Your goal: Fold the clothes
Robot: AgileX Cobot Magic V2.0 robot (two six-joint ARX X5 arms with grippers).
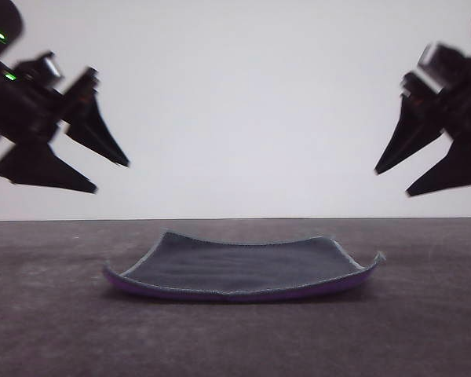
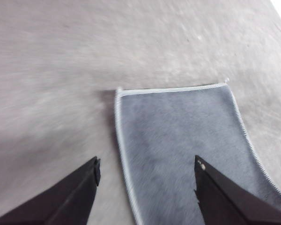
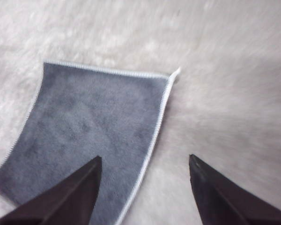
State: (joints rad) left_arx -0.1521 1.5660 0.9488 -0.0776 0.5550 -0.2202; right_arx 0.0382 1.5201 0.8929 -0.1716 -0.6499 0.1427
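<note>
Front view is showing the cloth (image 1: 239, 269) lying flat on the grey table (image 1: 55, 322), dark grey face up, purple showing along its near edge — corners curling slightly. Left gripper (image 1: 112, 177) and right gripper (image 1: 391, 182) are hanging above either side, jaws spread wide, holding nothing.

A single small rectangular cloth (image 1: 239, 267) is laid flat and unfolded near the middle of the grey surface, its dark grey face turned upward. The purple underside is seen only as a thin band along the near edge in the front view. Light grey stitching is run around the border, clearly seen in both wrist views (image 2: 178, 140) (image 3: 98, 131). The corners are curled slightly upward, the right one most noticeably.
</note>
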